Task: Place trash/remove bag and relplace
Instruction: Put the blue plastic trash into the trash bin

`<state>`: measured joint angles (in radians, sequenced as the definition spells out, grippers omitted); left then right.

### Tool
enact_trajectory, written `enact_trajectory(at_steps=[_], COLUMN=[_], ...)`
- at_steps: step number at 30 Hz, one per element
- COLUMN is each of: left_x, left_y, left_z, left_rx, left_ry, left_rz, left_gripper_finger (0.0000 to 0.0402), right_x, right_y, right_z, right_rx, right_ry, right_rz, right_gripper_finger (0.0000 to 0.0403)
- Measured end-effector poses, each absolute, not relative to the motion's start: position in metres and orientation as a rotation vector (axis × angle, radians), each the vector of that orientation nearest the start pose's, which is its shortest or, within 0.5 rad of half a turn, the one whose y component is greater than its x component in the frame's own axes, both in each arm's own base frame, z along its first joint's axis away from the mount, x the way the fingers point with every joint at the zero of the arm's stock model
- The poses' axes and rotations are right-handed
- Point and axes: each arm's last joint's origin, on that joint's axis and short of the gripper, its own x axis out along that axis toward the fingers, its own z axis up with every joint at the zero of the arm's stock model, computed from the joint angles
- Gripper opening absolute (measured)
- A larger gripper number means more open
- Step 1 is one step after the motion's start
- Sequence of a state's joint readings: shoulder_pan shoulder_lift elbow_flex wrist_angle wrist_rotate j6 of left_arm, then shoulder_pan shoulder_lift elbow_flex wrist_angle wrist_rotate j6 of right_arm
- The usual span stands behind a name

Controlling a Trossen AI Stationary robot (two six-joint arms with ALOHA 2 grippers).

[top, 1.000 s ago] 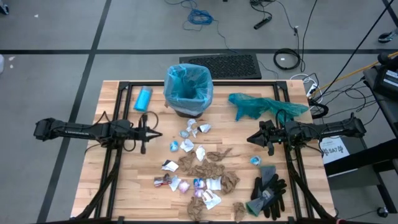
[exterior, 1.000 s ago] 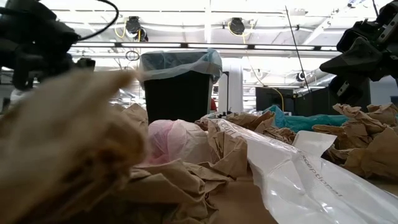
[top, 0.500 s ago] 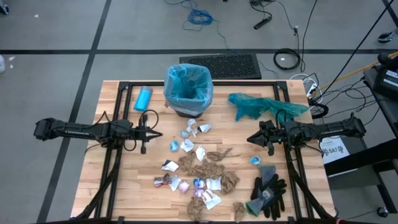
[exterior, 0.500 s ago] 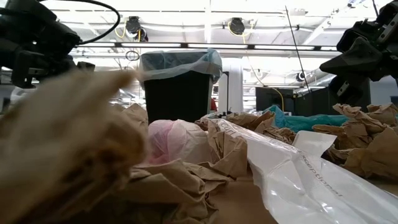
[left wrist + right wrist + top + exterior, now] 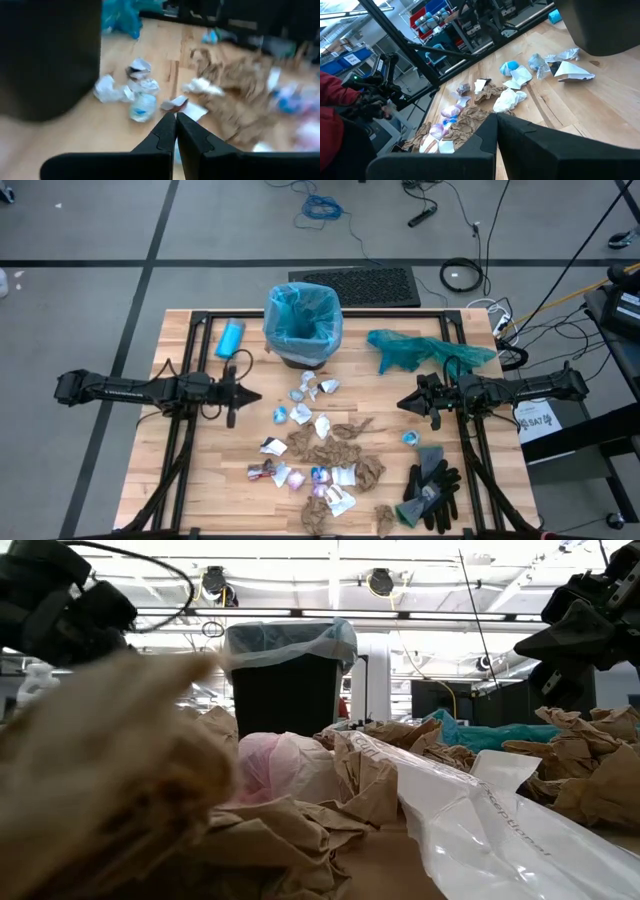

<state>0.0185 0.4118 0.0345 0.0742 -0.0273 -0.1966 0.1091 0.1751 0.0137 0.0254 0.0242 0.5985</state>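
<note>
I look down on the wooden table [image 5: 190,480] with the bin [image 5: 303,330] at its far edge, and the bag [image 5: 295,308], pale blue and crinkly, is fitted over its rim with nothing yet dropped in that I can make out. A darker teal bag [image 5: 420,350] lies crumpled to the right of the bin, and a pair of gloves [image 5: 432,488] sits near the front right corner. The trash [image 5: 322,452] is spread across the middle and front of the table: brown paper wads, white wrappers, a few coloured scraps, all on the wood and well apart from the bin's mouth. Over the last second very little has changed from above; my left gripper [image 5: 243,394] has only turned slightly at the wrist, and its camera now looks across the scraps with its fingers pressed together, holding nothing. My right gripper [image 5: 404,404] has not moved and hangs just right of the pile, likewise closed and empty. I judge the task has barely begun: no scrap is picked, and the jaws must open before either arm can take one.
</note>
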Motion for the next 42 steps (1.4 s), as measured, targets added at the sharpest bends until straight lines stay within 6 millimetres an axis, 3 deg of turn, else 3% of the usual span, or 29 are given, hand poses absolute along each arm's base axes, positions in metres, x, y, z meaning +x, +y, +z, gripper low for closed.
enact_trajectory(at_steps=[10,25,28,32,36,42], left_x=[0.12,0.121,0.124,0.123,0.122,0.122], left_y=[0.003,0.002,0.001,0.001,0.001,-0.001], left_z=[0.146,0.15,0.169,0.212,0.255,0.302], left_rx=[-0.725,-0.806,-0.744,-0.56,-0.418,-0.393], left_ry=[0.276,0.264,0.234,0.239,0.343,0.504], left_rz=[0.146,0.118,0.078,0.046,0.068,0.188], left_gripper_finger=[0.0017,0.0017,0.0016,0.0005,0.0004,0.0002], right_x=[0.107,0.107,0.107,0.107,0.107,0.107], right_y=[0.011,0.011,0.011,0.011,0.011,0.011], right_z=[0.156,0.156,0.156,0.156,0.156,0.156], right_rx=[0.588,0.588,0.588,0.588,0.588,0.588], right_ry=[0.157,0.157,0.157,0.157,0.157,0.157], right_rz=[0.042,0.041,0.041,0.041,0.041,0.041], right_gripper_finger=[0.0,0.0,0.0,0.0,0.0,0.0])
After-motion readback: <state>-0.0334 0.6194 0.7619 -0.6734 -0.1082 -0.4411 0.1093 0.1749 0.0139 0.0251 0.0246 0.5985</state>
